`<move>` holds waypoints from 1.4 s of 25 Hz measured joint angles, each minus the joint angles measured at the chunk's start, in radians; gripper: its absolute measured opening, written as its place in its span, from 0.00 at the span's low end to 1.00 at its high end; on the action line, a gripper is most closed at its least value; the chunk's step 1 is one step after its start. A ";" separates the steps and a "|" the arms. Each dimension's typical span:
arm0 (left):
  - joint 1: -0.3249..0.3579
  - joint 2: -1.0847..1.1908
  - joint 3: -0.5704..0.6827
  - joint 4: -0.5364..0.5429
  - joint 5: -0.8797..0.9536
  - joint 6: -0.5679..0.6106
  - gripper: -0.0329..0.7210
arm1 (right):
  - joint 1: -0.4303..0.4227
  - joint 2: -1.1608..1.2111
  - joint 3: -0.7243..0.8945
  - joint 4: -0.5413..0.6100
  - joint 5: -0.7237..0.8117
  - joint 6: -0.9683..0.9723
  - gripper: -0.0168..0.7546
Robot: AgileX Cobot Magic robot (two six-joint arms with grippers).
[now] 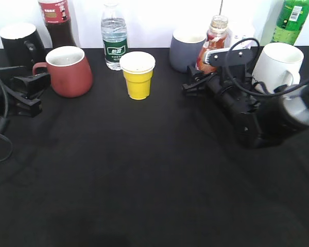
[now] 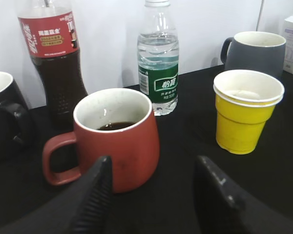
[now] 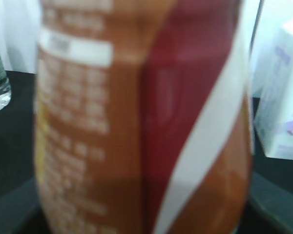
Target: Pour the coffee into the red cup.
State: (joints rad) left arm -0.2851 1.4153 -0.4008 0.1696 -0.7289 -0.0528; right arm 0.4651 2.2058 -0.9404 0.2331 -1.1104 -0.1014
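Observation:
The red cup (image 1: pixel 69 72) stands at the back left with its handle to the left. In the left wrist view (image 2: pixel 122 141) it holds some dark liquid. My left gripper (image 1: pixel 33 93) is open and empty just left of the cup, its jaws (image 2: pixel 151 170) raised in front of it. The coffee bottle (image 1: pixel 212 49) is at the back right, leaning slightly, and its neck looks uncapped. My right gripper (image 1: pixel 195 82) is closed around its lower part. In the right wrist view the blurred brown, red and white label (image 3: pixel 88 122) fills the frame between the jaws (image 3: pixel 144 214).
A black mug (image 1: pixel 20 41), a dark bottle with a red label (image 1: pixel 56 20), a water bottle (image 1: pixel 115 36), a yellow cup (image 1: pixel 138 74), a grey mug (image 1: pixel 188 49), a white mug (image 1: pixel 278 64) and a green bottle (image 1: pixel 293 20) line the back. A white carton (image 3: pixel 283 107) stands behind the coffee.

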 joint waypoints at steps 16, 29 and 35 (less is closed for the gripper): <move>0.000 -0.001 0.000 0.002 0.004 0.000 0.58 | 0.000 -0.055 0.170 -0.017 -0.024 0.013 0.83; 0.000 -0.107 -0.402 -0.096 1.385 0.000 0.60 | 0.000 -0.652 0.024 -0.074 1.624 0.016 0.77; 0.000 -0.204 -0.465 -0.200 1.833 0.000 0.62 | 0.000 -0.693 -0.147 -0.196 2.070 0.101 0.77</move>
State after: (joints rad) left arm -0.2851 1.2109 -0.8657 -0.0309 1.1036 -0.0528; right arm 0.4651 1.5129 -1.0877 0.0368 0.9601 0.0000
